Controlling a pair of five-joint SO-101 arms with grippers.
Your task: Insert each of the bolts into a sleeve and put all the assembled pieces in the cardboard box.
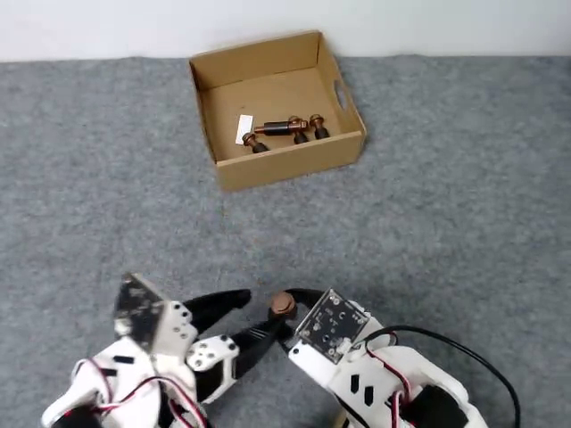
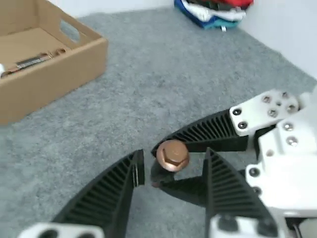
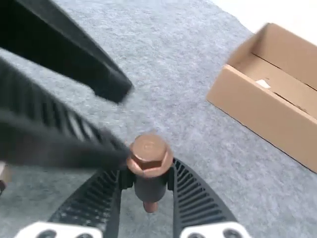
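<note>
A copper bolt (image 3: 149, 154) with a dark sleeve (image 3: 149, 186) around its shank stands head-up between the fingers of my right gripper (image 3: 148, 184), which is shut on it well above the carpet. In the high view that bolt (image 1: 282, 305) is near the front edge, between both arms. My left gripper (image 2: 174, 166) is open, its fingertips on either side of the bolt (image 2: 172, 154) without touching it. The cardboard box (image 1: 339, 147) stands at the back and holds several assembled pieces (image 1: 282, 127).
Grey carpet (image 1: 446, 223) covers the table between the arms and the box. A white wall runs behind the box. A pile of coloured clothes (image 2: 213, 10) lies far off by the wall. A white label (image 1: 244, 127) lies in the box.
</note>
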